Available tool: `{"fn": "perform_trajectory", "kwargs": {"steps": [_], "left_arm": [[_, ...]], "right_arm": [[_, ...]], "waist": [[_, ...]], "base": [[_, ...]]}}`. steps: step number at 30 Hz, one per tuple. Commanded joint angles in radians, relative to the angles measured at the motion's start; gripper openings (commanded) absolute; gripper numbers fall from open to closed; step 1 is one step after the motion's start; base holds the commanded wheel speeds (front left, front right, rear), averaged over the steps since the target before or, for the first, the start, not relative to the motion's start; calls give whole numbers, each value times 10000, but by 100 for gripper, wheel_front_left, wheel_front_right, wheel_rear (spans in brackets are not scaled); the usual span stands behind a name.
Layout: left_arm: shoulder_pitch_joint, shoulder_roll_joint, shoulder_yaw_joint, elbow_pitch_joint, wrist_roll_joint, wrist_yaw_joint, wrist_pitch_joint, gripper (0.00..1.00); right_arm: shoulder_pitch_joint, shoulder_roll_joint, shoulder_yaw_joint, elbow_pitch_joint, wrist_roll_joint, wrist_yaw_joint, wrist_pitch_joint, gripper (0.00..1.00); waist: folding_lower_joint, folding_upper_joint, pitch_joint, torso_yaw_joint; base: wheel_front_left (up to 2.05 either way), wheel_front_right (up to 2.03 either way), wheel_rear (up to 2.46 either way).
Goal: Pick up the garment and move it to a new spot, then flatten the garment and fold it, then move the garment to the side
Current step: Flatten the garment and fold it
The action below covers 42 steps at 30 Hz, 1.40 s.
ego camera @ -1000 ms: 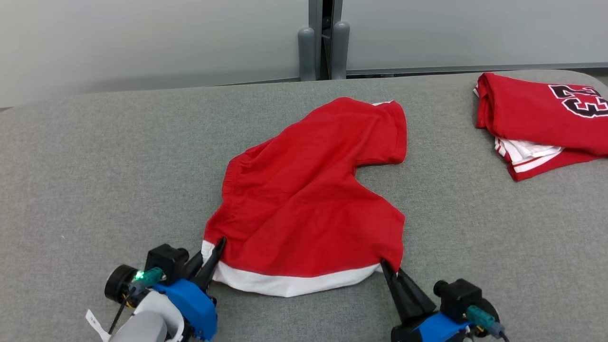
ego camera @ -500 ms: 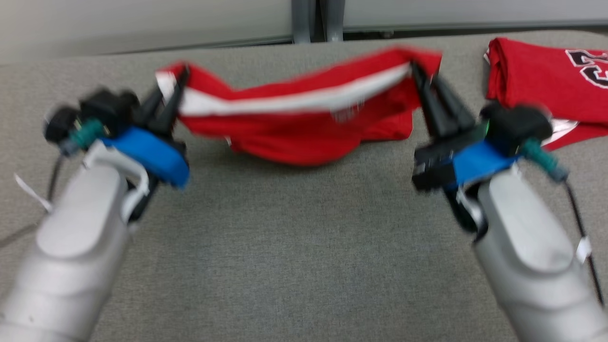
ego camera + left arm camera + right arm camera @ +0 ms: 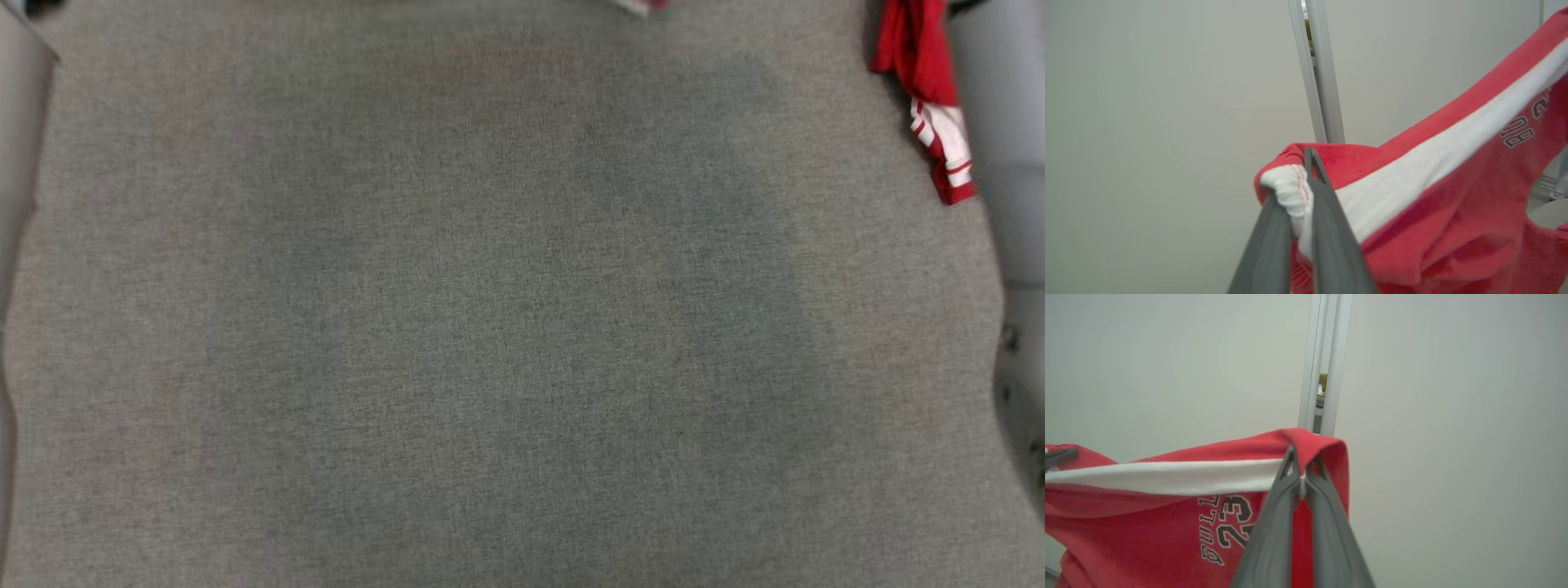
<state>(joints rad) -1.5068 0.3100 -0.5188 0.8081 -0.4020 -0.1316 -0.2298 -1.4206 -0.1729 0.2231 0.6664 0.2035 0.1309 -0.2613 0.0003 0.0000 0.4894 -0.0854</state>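
The garment (image 3: 1433, 212) is a pair of red shorts with a white side stripe and a dark "BULLS 23" print. It hangs in the air in front of a pale wall, stretched along its side stripe between both grippers. In the left wrist view my left gripper (image 3: 1296, 183) is shut on a bunched white corner of the waistband. In the right wrist view my right gripper (image 3: 1302, 465) is shut on the opposite corner of the garment (image 3: 1147, 522), where red cloth drapes over the fingertips. A scrap of red and white cloth (image 3: 645, 5) shows at the head view's top edge.
The grey fabric table (image 3: 490, 327) spreads below. A second red garment with white stripes (image 3: 931, 106) lies at its far right, beside a pale forearm (image 3: 1008, 163). Another pale forearm (image 3: 16, 122) is at the left edge. A grey post (image 3: 1323, 81) splits the wall panels.
Both grippers, shut on the ends of the side stripe, have raised the garment from the table up into the air. The head camera has shifted, so the table now takes up its picture.
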Motion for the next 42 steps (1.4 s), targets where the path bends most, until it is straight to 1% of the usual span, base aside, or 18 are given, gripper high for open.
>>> {"fn": "perform_trajectory", "kwargs": {"steps": [1,3,6,11,13,16,18,25,26,29,30,31,34,37,40,42], "left_arm": [[-389,-6,16,109,61,28,-64,0],[-826,-128,3,228,77,27,-136,0],[-1052,-287,67,312,-10,27,-268,0],[-297,-399,81,272,-83,27,-362,0],[184,-433,197,26,-90,53,-355,0],[1322,-519,419,-480,-107,87,-357,0],[2167,-577,702,-948,-146,203,-357,0],[5892,-1004,1355,-2563,80,497,-362,0],[5892,-1004,1355,-2563,80,497,-362,0],[7507,-1176,1586,-3097,142,551,-361,0],[8528,-1319,1773,-3418,146,563,-362,0],[8528,-1319,1773,-3418,146,563,-362,0],[9959,-1537,2043,-3880,190,591,-361,0],[11222,-1696,2116,-4211,324,510,-361,0],[12279,-1892,2151,-4497,395,465,-362,0],[12868,-1970,2271,-4697,425,510,-362,0]], "right_arm": [[-435,-76,-77,139,-12,-4,-48,0],[-922,-79,-131,347,-63,-4,-47,0],[-1202,-72,-35,436,-91,-4,-47,0],[-349,-21,246,501,88,-4,-48,0],[156,-29,336,382,121,-4,-48,0],[1236,-46,462,62,172,-4,-48,0],[2152,-33,588,-182,152,-4,-48,0],[5534,-268,690,-1162,473,-4,-49,0],[5534,-268,690,-1162,473,-4,-49,0],[6973,-378,680,-1573,732,-4,-49,0],[7927,-451,658,-1822,947,-4,-49,0],[7927,-451,658,-1822,947,-4,-49,0],[9152,-542,693,-2174,1194,-4,-49,0],[10226,-636,744,-2455,1420,-4,-51,0],[11196,-709,676,-2707,1577,-4,-51,0],[11827,-718,608,-2876,1651,-4,-40,0]], "waist": [[-3,0,171,-10],[-3,0,221,24],[-3,0,259,101],[-3,0,283,196],[-3,0,290,252],[-3,0,247,336],[-3,0,132,376],[-3,0,-654,556],[-3,0,-654,556],[-3,0,-1043,581],[-3,0,-1310,591],[-3,0,-1310,591],[-3,0,-1682,567],[-3,0,-2022,566],[-3,0,-2354,569],[-3,0,-2549,583]], "base": [[0,0,0],[0,0,0],[0,0,0],[0,0,0],[0,0,0],[0,0,0],[0,0,0],[0,0,0],[0,0,0],[0,0,0],[0,0,0],[0,0,0],[0,0,0],[0,0,0],[0,0,0],[0,0,0]]}}
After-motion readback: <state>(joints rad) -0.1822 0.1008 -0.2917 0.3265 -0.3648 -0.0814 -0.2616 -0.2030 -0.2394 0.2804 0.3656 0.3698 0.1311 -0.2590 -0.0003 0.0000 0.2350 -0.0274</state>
